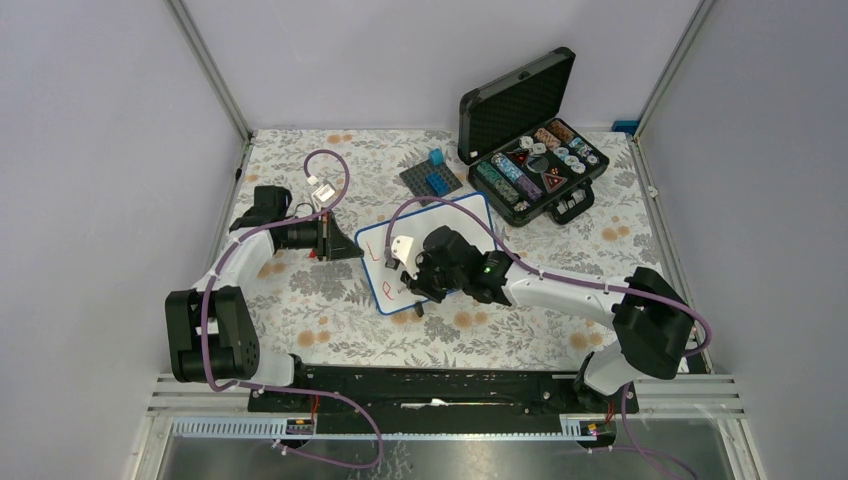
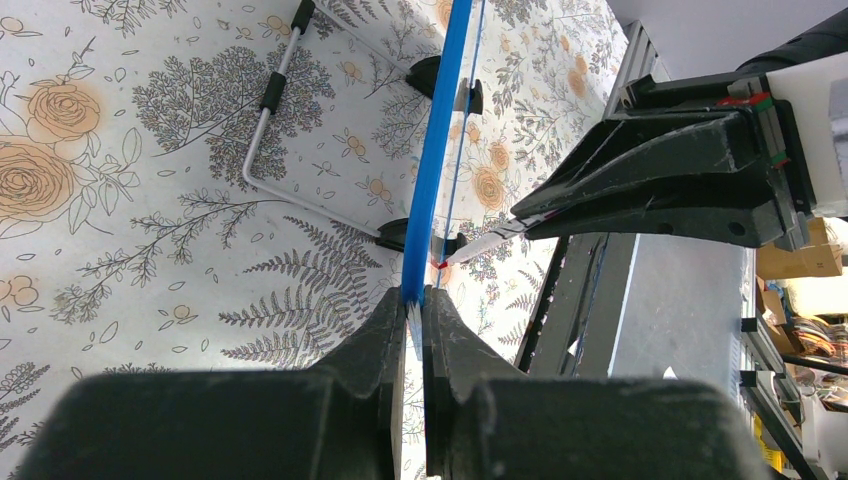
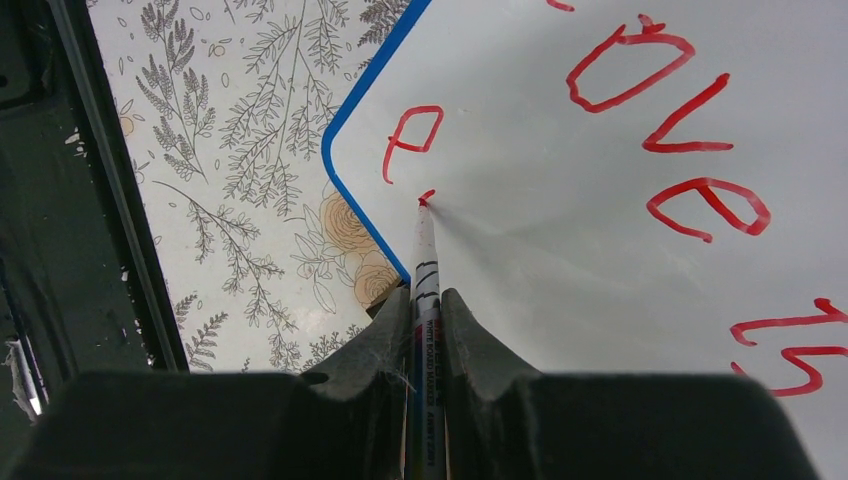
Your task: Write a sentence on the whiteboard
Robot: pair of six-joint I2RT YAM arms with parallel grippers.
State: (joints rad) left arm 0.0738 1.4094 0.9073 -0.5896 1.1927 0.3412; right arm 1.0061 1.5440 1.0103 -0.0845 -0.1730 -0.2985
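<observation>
The whiteboard [image 1: 470, 215] lies tilted on the floral cloth, white with a thin blue frame. My left gripper [image 1: 358, 251] is shut on its left edge; in the left wrist view the blue edge [image 2: 440, 150] runs straight into the closed fingers of that gripper [image 2: 415, 297]. My right gripper [image 3: 427, 297] is shut on a whiteboard marker [image 3: 427, 265], whose red tip touches the board [image 3: 560, 240]. The sentence [image 3: 680, 110] in red reads "Love is", with another letter beside the tip. From above, the right gripper [image 1: 412, 273] hovers over the board's lower left.
An open black case [image 1: 535, 160] of small parts stands at the back right. A grey studded baseplate [image 1: 432, 178] with blue bricks lies behind the board. The board's wire stand [image 2: 270, 110] folds out underneath. Metal rails run along the near edge.
</observation>
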